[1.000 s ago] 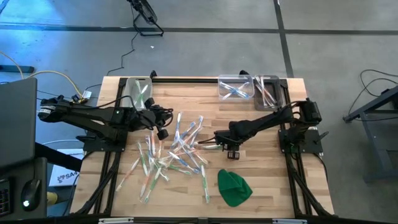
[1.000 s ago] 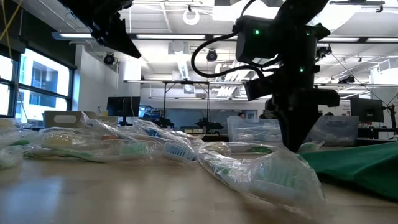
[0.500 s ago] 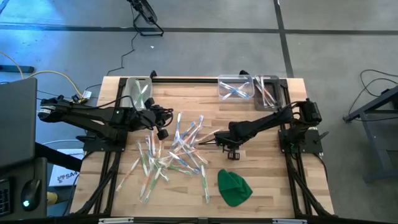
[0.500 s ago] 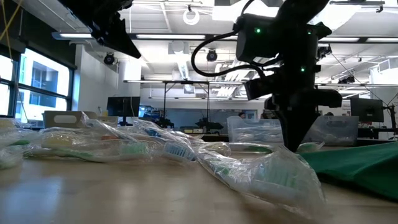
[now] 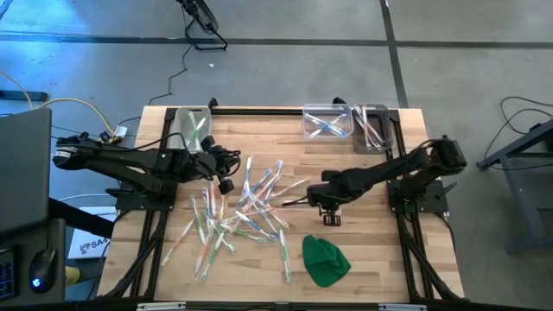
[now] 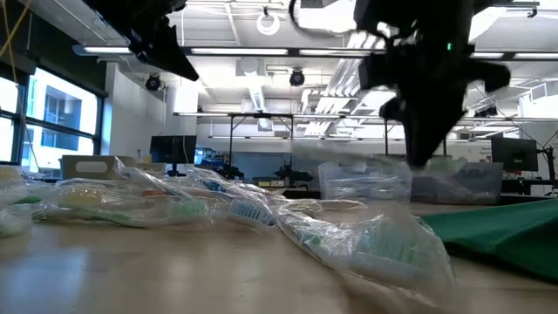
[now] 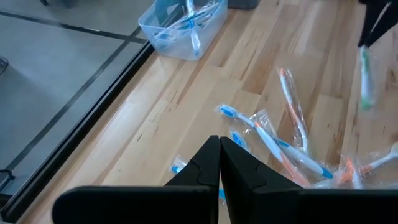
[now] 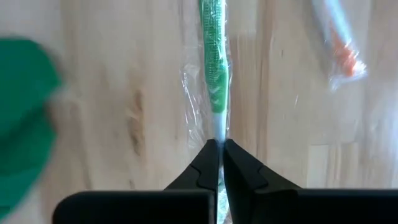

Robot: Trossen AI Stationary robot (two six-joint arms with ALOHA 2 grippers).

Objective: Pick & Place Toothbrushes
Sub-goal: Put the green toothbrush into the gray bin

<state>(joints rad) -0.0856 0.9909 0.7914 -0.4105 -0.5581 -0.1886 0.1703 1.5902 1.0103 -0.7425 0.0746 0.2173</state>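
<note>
Right end effector point(image 8: 216, 149) pinching green-handled toothbrush in crinkled clear wrap point(image 8: 213, 74) over pale wood-grain bench point(image 8: 124, 93), wrap visible only in wrist view, left end effector point(image 7: 219, 149) pressed together.

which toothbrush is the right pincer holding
The green-handled toothbrush, pinched partway along in the right pincer. The orange-accented one lies untouched on the table.

Wood table point(image 5: 363, 250), glossy plastic-wrapped toothbrushes point(image 5: 251, 207)
</note>
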